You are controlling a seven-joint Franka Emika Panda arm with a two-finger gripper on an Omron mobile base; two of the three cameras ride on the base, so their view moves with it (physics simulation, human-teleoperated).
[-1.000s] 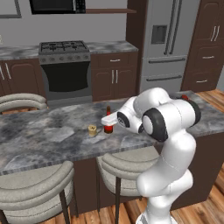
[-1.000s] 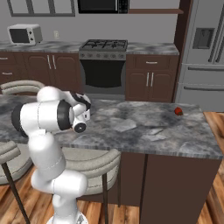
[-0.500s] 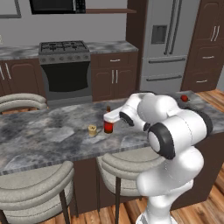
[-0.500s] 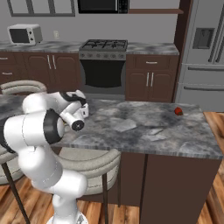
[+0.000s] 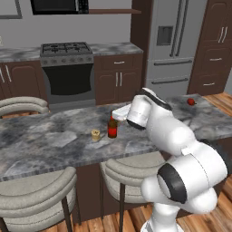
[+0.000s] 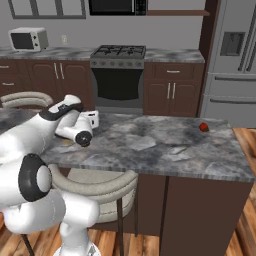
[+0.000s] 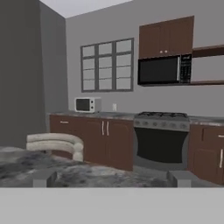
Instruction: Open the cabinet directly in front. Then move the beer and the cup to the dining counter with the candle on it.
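Note:
The beer (image 5: 112,128), a brown bottle with a red label, stands on the grey marbled dining counter (image 5: 50,138). The pale yellow candle (image 5: 95,134) sits just left of it. My gripper (image 5: 115,114) hovers just right of the bottle's neck, apart from it. The same gripper (image 6: 95,120) points across the counter (image 6: 150,145) in the right base view. In the hand view the gripper (image 7: 113,179) is open, its fingertips (image 7: 44,178) wide apart with nothing between them. The cup is out of view.
A small red round thing (image 5: 191,101) lies at the counter's far right end. Cream stools (image 5: 38,195) stand along the near side, and one more stool (image 7: 54,143) at the far end. Beyond are the stove (image 5: 68,72), fridge (image 5: 174,45) and a white microwave (image 6: 29,38).
My elbow has swung down and to the right, and the hand has shifted slightly back from the beer. The jaws stay open. Bottle and candle have not moved.

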